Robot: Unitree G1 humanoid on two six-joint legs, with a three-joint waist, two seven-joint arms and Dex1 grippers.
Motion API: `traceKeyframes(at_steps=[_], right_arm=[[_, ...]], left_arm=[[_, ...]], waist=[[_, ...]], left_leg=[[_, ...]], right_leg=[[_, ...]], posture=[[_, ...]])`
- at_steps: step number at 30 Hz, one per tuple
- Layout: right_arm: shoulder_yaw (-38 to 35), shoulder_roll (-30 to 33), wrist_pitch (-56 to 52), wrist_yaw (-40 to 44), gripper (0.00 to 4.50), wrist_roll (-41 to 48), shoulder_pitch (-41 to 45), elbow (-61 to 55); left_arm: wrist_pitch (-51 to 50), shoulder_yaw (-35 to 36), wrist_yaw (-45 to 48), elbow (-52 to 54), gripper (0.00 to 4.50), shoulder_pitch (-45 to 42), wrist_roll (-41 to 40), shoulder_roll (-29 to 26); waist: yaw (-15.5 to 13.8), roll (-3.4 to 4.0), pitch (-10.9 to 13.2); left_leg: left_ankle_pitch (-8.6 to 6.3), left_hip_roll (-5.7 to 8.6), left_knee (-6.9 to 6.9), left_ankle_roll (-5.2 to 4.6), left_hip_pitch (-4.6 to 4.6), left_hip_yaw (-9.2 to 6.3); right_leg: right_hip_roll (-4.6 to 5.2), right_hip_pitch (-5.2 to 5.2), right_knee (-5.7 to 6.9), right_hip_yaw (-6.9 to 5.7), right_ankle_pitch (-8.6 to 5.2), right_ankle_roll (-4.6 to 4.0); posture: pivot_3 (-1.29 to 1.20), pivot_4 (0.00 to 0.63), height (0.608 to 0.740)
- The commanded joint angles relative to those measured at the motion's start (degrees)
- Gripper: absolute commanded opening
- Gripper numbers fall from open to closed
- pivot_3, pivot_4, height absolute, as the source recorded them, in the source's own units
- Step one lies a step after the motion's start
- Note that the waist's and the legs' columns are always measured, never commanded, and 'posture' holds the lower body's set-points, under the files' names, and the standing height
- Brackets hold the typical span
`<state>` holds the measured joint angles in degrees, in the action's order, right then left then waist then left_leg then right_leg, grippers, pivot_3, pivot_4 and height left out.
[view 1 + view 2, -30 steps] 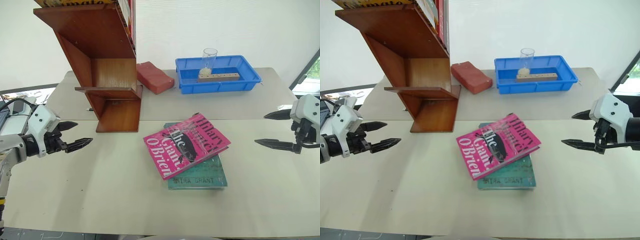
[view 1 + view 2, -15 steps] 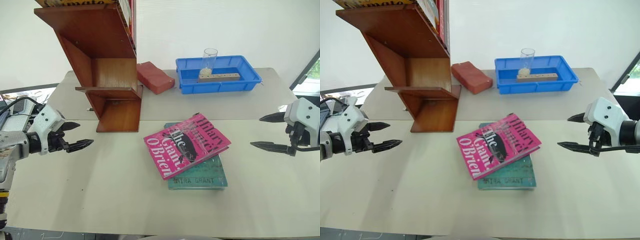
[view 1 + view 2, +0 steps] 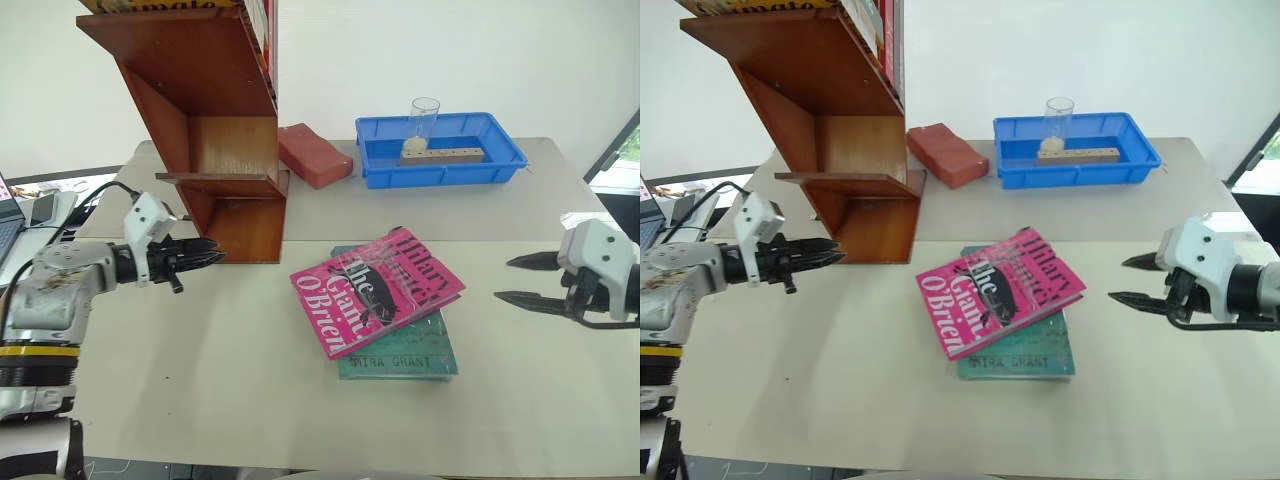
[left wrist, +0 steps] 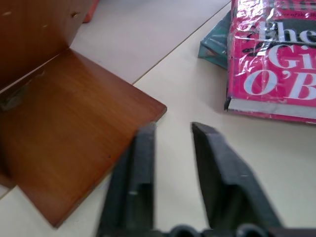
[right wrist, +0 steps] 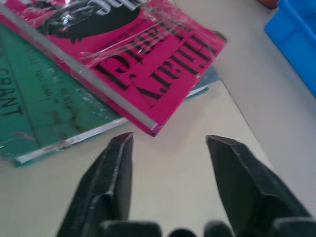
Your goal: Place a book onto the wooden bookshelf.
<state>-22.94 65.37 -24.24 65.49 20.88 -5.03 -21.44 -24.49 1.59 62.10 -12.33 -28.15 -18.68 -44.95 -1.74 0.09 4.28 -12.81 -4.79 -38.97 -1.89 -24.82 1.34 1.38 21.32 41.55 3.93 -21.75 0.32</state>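
Observation:
The pink book lies tilted on top of a teal-green book in the middle of the table. At the back left stands the wooden bookshelf, with books on its top shelf. My left gripper is partly open and closing with nothing in it, just in front of the shelf's lowest panel and well left of the book. My right gripper hovers open to the right of the book, pointing at its near corner, apart from it.
A reddish brick-shaped block lies beside the shelf. Behind the books a blue tray holds a clear glass and a wooden block. A laptop sits off the table's left edge.
My left gripper has moved right and forward to the shelf's base and partly closed. My right gripper has dropped slightly toward the book, with its fingers narrowed. The books have not moved.

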Motion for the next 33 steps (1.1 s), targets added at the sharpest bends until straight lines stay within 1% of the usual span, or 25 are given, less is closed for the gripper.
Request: traceKeyframes(at_steps=[1, 4, 5, 7, 9, 11, 13, 17, 21, 25, 28, 33], right_arm=[[0.62, -2.54, -1.77, -3.94, 1.20, -1.05, -2.40, -7.02], [4.19, -3.70, -0.88, -6.37, 0.14, -3.90, -2.87, -8.29], [6.05, -4.23, -0.53, -7.49, 0.04, -5.09, -2.37, -8.24], [8.34, -5.01, -0.47, -8.90, 0.04, -6.38, -1.46, -8.15], [10.25, -5.52, -0.40, -9.88, 0.04, -7.62, -0.65, -7.79], [13.66, -6.19, 1.16, -11.21, 0.04, -10.54, 0.98, -5.03], [15.42, -6.92, 1.86, -11.85, 0.04, -11.72, 2.25, -3.30], [18.53, -8.79, 3.75, -12.45, 0.04, -13.09, 5.80, 0.63], [20.88, -10.37, 5.38, -12.28, 0.04, -14.11, 9.56, 4.49], [23.98, -12.22, 8.08, -11.24, 0.04, -15.26, 15.22, 10.14], [25.84, -13.58, 9.57, -10.29, 0.04, -15.90, 18.60, 13.26], [27.93, -15.75, 10.75, -9.25, 0.04, -16.28, 22.96, 16.35]], left_arm=[[6.25, -5.70, -3.39, -6.62, 0.00, -5.96, 6.11, 6.29], [11.37, -8.87, -5.64, -13.77, 0.00, -9.15, 10.58, 10.80], [13.04, -9.67, -7.48, -17.20, 0.00, -10.66, 12.05, 12.93], [14.56, -10.20, -9.15, -21.89, 0.00, -12.74, 13.32, 15.74], [15.73, -10.71, -8.77, -25.40, 0.00, -14.24, 13.93, 17.93], [14.65, -12.21, -4.95, -26.42, 0.00, -14.98, 13.41, 20.49], [12.76, -12.70, -1.48, -25.60, 0.00, -14.96, 12.58, 21.11], [6.20, -12.94, 5.40, -20.46, 0.00, -13.32, 10.15, 19.48], [1.43, -14.37, 11.23, -12.39, 0.00, -9.59, 8.49, 16.88], [-6.22, -15.45, 15.75, -0.09, 0.00, -4.48, 5.24, 13.09], [-9.69, -15.87, 15.63, 5.21, 0.00, -1.58, 3.90, 11.89], [-13.93, -15.53, 12.99, 10.39, 0.00, 1.84, 1.73, 12.39]], waist=[[-0.35, -0.04, 0.02], [-0.29, -0.04, 0.02], [-0.22, -0.07, 0.04], [-0.14, -0.10, 0.06], [0.04, -0.10, 0.06], [0.30, -0.10, 0.06], [0.34, -0.10, 0.06], [0.90, -0.10, 0.07], [1.13, -0.03, 0.04], [1.17, -0.03, 0.05], [0.86, 0.04, 0.06], [0.63, 0.05, 0.07]], left_leg=[[0.00, 0.00, 0.01, 0.00, 0.18, -0.01], [0.00, 0.02, 0.00, 0.00, 0.13, -0.01], [0.00, 0.03, 0.00, 0.00, 0.12, -0.01], [0.00, 0.03, 0.02, 0.00, 0.12, -0.01], [0.00, 0.04, 0.04, -0.01, 0.10, -0.01], [0.00, 0.05, 0.04, 0.00, 0.09, -0.02], [0.01, 0.06, 0.03, 0.02, 0.09, -0.02], [0.02, 0.05, 0.05, 0.02, 0.07, -0.06], [0.02, 0.05, 0.08, 0.02, 0.13, -0.08], [0.02, 0.02, 0.07, 0.02, 0.15, -0.09], [0.02, 0.03, 0.06, 0.02, 0.16, -0.10], [0.02, 0.05, 0.01, 0.02, 0.14, -0.13]], right_leg=[[-0.02, -0.19, -0.09, 0.00, 0.00, 0.01], [-0.02, -0.27, -0.29, 0.04, 0.04, 0.07], [-0.01, -0.28, -0.33, 0.05, 0.05, 0.08], [-0.02, -0.29, -0.39, 0.06, 0.07, 0.10], [-0.02, -0.28, -0.38, 0.07, 0.07, 0.11], [-0.02, -0.29, -0.38, 0.07, 0.08, 0.12], [-0.02, -0.30, -0.38, 0.06, 0.08, 0.13], [-0.06, -0.27, -0.35, 0.07, 0.08, 0.13], [-0.07, -0.30, -0.35, 0.06, 0.08, 0.13], [-0.09, -0.31, -0.35, 0.06, 0.08, 0.13], [-0.09, -0.33, -0.34, 0.06, 0.08, 0.12], [-0.08, -0.36, -0.36, 0.07, 0.08, 0.13]], posture=[[0.00, 0.150, 0.637], [0.00, 0.150, 0.637], [0.00, 0.150, 0.637], [0.00, 0.150, 0.637], [0.00, 0.150, 0.637], [0.00, 0.150, 0.637], [0.00, 0.150, 0.637], [0.00, 0.150, 0.637], [0.00, 0.150, 0.637], [0.00, 0.150, 0.637], [0.00, 0.150, 0.637], [0.00, 0.150, 0.637]])
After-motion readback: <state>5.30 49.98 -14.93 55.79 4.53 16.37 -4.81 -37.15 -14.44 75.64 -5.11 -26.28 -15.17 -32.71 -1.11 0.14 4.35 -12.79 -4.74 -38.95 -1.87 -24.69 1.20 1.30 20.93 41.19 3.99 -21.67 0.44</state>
